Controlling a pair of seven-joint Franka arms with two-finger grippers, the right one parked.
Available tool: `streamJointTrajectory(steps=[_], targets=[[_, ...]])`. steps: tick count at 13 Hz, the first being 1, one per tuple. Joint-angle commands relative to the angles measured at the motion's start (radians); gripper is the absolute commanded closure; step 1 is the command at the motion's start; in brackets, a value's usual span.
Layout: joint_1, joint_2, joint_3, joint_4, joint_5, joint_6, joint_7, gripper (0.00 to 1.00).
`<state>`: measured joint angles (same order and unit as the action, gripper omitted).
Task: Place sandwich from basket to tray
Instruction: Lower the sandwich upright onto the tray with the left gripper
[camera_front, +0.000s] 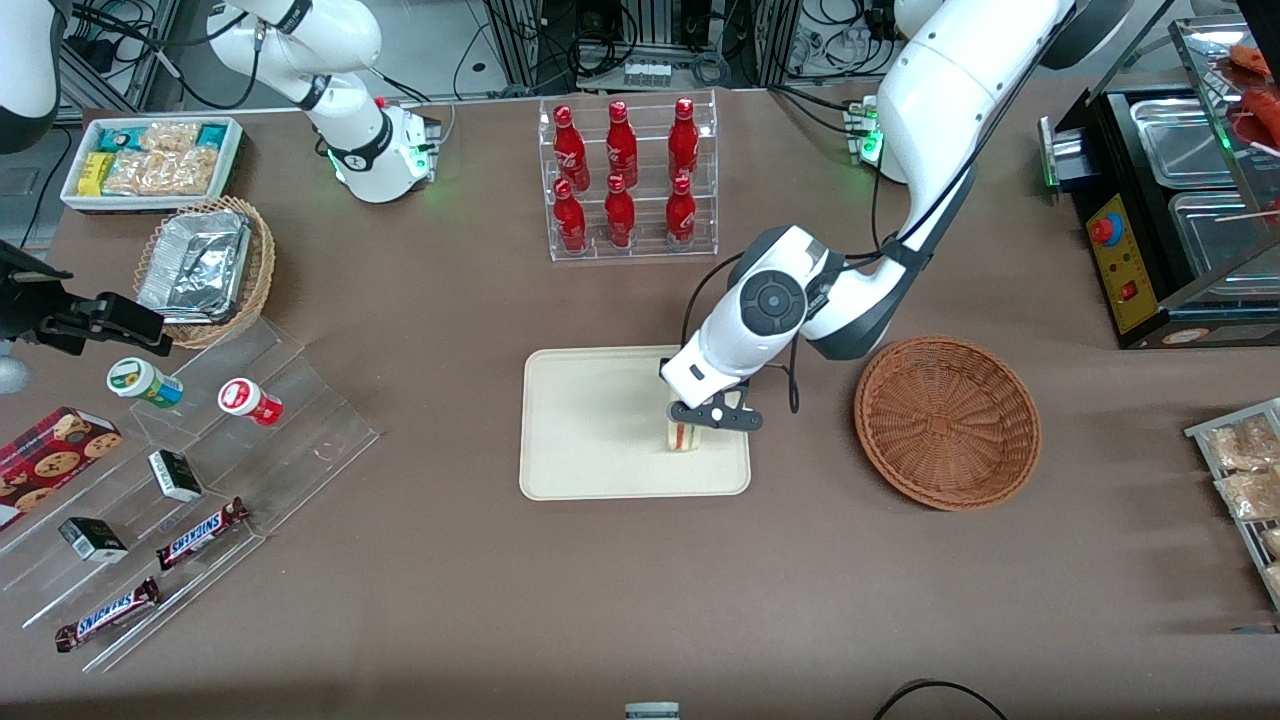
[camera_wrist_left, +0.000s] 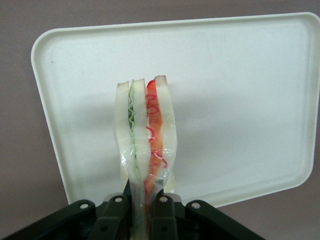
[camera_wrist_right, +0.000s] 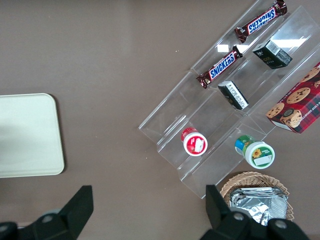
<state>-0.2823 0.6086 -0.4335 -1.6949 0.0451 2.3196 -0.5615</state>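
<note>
My left gripper (camera_front: 690, 425) is over the cream-beige tray (camera_front: 580, 430), near the tray edge that faces the basket. It is shut on the sandwich (camera_front: 683, 436), a plastic-wrapped wedge of pale bread with green and red filling. In the left wrist view the sandwich (camera_wrist_left: 145, 130) stands out from between the black fingers (camera_wrist_left: 167, 217), with the tray (camera_wrist_left: 240, 100) under it. I cannot tell whether it touches the tray. The reddish-brown wicker basket (camera_front: 947, 421) lies empty beside the tray, toward the working arm's end of the table.
A clear rack of red bottles (camera_front: 628, 180) stands farther from the front camera than the tray. A clear stepped stand (camera_front: 200, 470) with snacks, a tan basket of foil trays (camera_front: 205, 265) and a white snack bin (camera_front: 150, 160) lie toward the parked arm's end. A black food warmer (camera_front: 1170, 200) stands past the basket.
</note>
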Motion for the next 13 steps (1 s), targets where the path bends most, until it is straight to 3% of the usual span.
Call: streamJointTrajectory(steps=[1, 11, 12, 13], targets=[[-0.017, 0.04, 0.01, 0.038, 0.03, 0.026, -0.021, 1.0], [-0.017, 0.105, 0.012, 0.04, 0.073, 0.109, -0.034, 1.0], [-0.017, 0.105, 0.012, 0.04, 0.073, 0.109, -0.032, 0.63], [-0.017, 0.109, 0.012, 0.04, 0.075, 0.109, -0.031, 0.01]])
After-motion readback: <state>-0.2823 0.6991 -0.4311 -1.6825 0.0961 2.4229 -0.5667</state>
